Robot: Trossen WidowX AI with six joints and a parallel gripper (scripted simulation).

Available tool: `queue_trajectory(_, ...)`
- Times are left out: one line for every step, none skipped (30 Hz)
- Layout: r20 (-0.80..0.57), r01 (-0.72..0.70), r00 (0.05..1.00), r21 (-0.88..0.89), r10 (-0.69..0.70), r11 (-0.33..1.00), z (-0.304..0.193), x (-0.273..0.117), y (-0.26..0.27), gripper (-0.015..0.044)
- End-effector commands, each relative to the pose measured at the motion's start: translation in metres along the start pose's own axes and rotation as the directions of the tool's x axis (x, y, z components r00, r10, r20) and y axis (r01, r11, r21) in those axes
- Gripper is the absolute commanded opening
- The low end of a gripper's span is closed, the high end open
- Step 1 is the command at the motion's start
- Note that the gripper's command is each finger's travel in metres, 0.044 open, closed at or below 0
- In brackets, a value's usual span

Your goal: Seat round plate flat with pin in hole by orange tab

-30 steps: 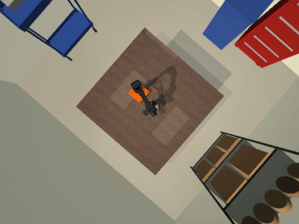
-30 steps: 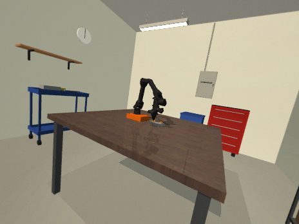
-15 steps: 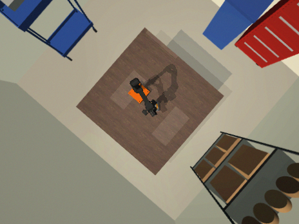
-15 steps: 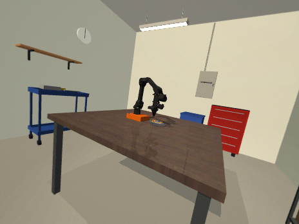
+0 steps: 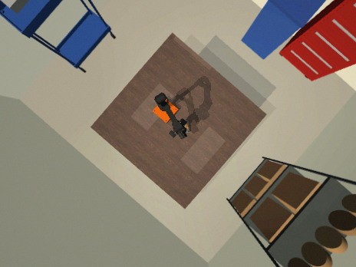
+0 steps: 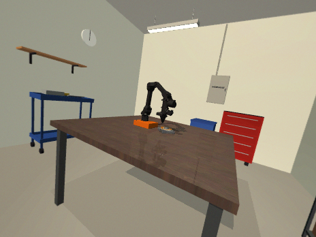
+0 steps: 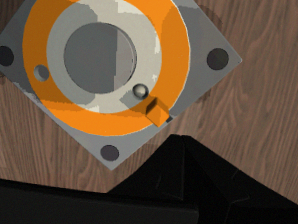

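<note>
The round orange plate (image 7: pixel 175 55) (image 6: pixel 169 129), with a pale inner ring, sits around the grey post (image 7: pixel 90 57) on the square grey base (image 7: pixel 200 80). Its orange tab (image 7: pixel 159 116) points to the lower right in the wrist view. Beside the tab, a shiny round pin head (image 7: pixel 140 91) shows inside a dark rim, apparently in the hole. Another hole (image 7: pixel 41 73) is at the plate's left. Whether the plate lies fully flat is hard to tell. My gripper (image 7: pixel 178 144) (image 6: pixel 163 122) is shut and empty, its tips just outside the tab with a visible gap.
The orange block (image 5: pixel 162 114) (image 6: pixel 146 124) under the arm's foot stands beside the base on the wooden table (image 5: pixel 134 88) (image 6: pixel 136 143). A blue cart (image 6: pixel 61 97) and a red cabinet (image 6: pixel 240 136) stand away from the table.
</note>
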State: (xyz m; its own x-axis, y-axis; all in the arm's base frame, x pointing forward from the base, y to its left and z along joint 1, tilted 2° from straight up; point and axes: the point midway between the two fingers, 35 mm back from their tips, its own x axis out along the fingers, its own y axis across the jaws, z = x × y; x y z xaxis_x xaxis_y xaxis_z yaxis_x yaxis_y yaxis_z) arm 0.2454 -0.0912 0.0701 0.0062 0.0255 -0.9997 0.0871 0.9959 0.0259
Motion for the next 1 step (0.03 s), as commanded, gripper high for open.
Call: queue_trajectory(0.002,0.001,1.0,0.0,-0.001,1.0,0.0003,0.0001,-0.0001,0.0)
